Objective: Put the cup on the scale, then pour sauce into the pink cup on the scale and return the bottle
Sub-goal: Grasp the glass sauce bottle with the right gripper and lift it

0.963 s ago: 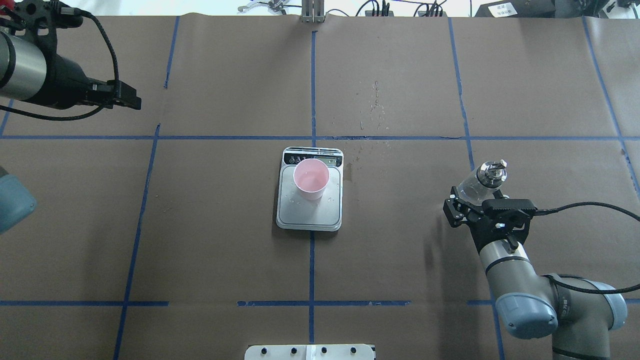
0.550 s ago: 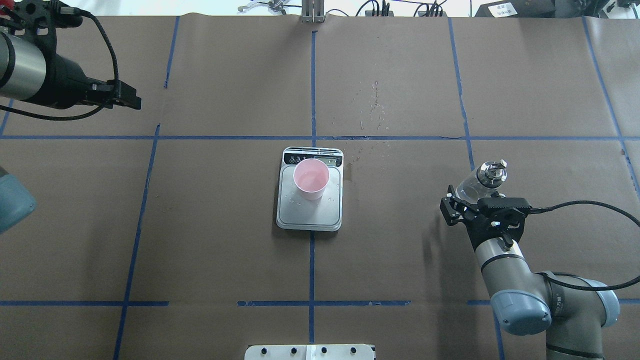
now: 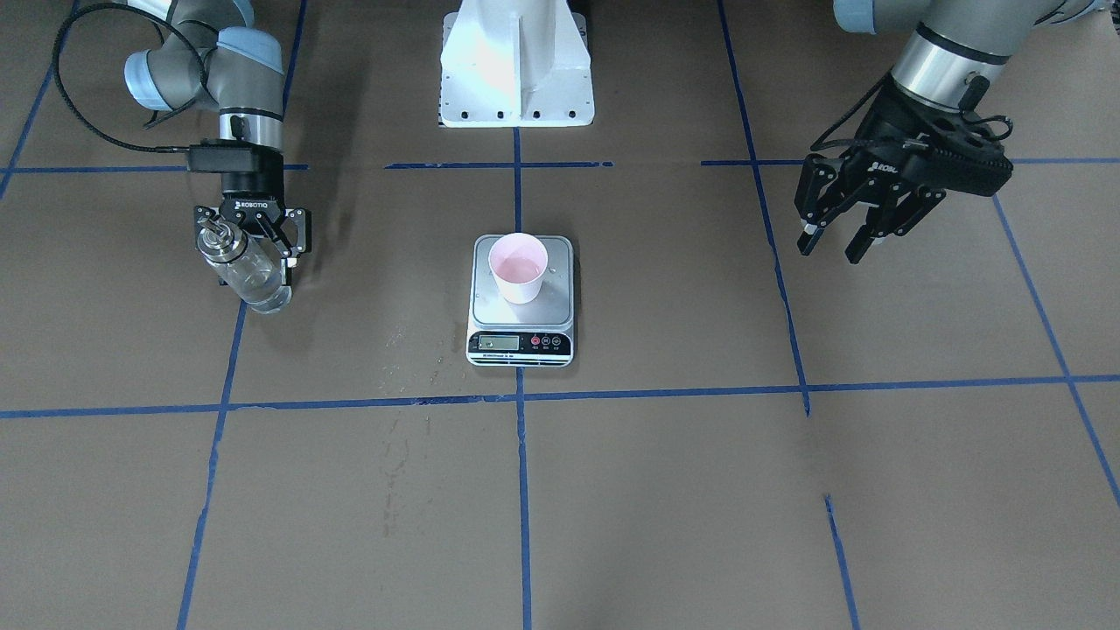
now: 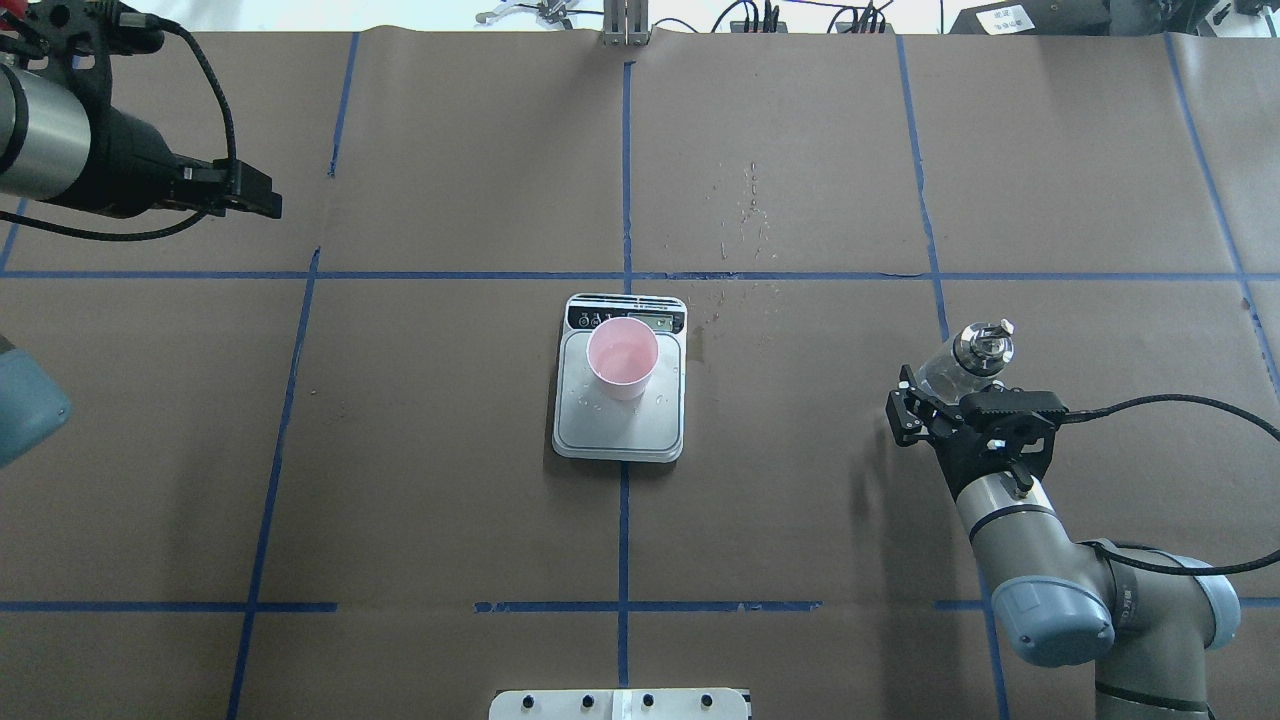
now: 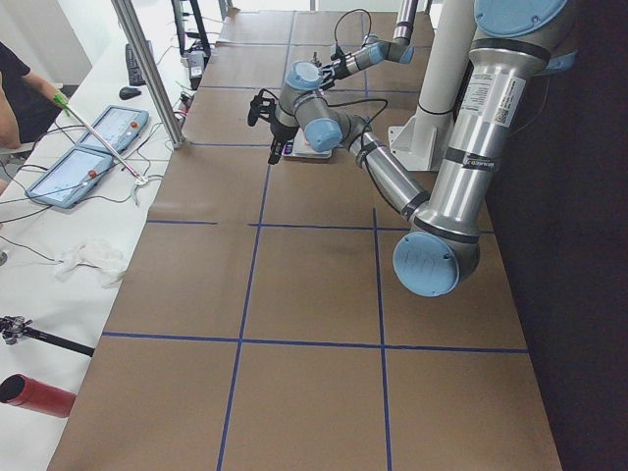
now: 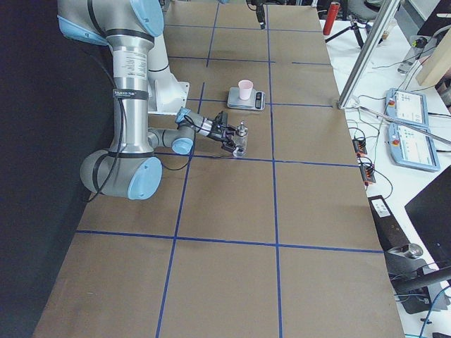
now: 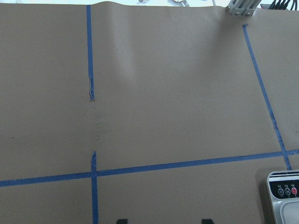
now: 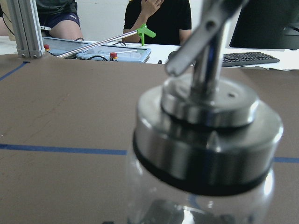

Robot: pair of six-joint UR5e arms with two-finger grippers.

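The pink cup (image 4: pixel 622 357) stands upright on the silver platform of the scale (image 4: pixel 618 430) at the table's middle, with a little clear liquid in it. The glass bottle (image 4: pixel 975 350) with its metal spout is upright at the right, low at the table. My right gripper (image 3: pixel 252 258) is closing on the bottle (image 3: pixel 249 276) around its body. The bottle fills the right wrist view (image 8: pixel 205 140). My left gripper (image 3: pixel 827 245) is open and empty, raised far to the left of the scale (image 3: pixel 522 343).
Brown paper with blue tape lines covers the table. Spilled droplets (image 4: pixel 745 215) lie beyond and to the right of the scale. The robot's white base (image 3: pixel 516 66) stands on the near side of the scale. People and tablets sit past the table's far edge (image 8: pixel 112 51).
My right arm shifted slightly left and back again with the bottle hardly moving. The left arm, the cup and the scale stayed still.
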